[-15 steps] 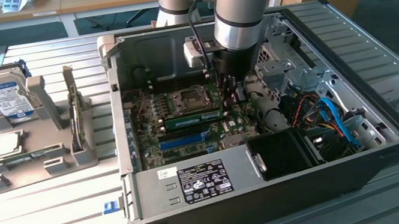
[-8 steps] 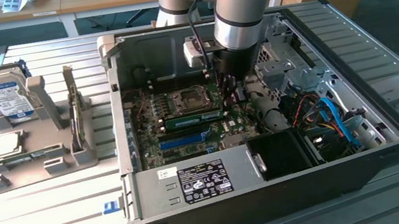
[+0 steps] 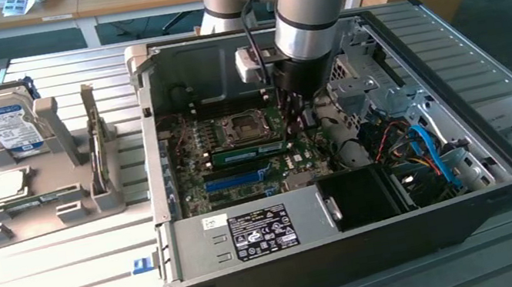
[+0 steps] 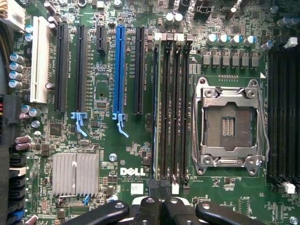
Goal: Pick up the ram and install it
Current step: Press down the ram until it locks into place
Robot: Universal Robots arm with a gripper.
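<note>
My gripper [image 4: 159, 194] is pressed together, holding nothing, poised over the end of the memory slots [image 4: 172, 108] inside the open case [image 3: 358, 251]. A ram [image 4: 155, 108] stands seated edge-up in the slot nearest the blue slot [image 4: 120, 70]; the empty processor socket [image 4: 228, 126] lies on the slots' other side. Towards the exterior view's left, outside the case, another ram [image 3: 95, 139] stands on edge in the grey holder [image 3: 57, 200], near a hard drive [image 3: 9, 126].

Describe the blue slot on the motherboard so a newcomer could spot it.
Look inside the open computer case at the green motherboard. Among its long parallel expansion slots, the blue slot is the only blue one; its neighbours are black or white.
</note>
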